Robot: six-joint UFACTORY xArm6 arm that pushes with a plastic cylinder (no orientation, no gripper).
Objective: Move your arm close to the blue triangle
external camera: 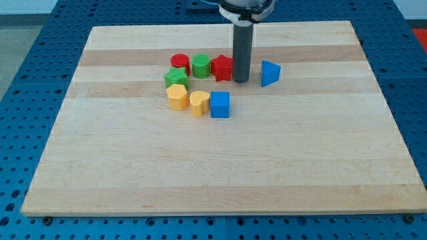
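The blue triangle (269, 73) lies on the wooden board (220, 160), right of the block cluster near the view's top. My tip (241, 81) stands on the board just left of the blue triangle, with a small gap between them. The tip is right beside the red star-like block (222, 67), touching or nearly touching its right side.
A cluster lies left of the tip: a red cylinder (180, 64), a green cylinder (201, 65), a green star (176, 77), a yellow hexagon-like block (177, 97), a yellow heart (199, 103) and a blue cube (220, 105). A blue pegboard surface surrounds the board.
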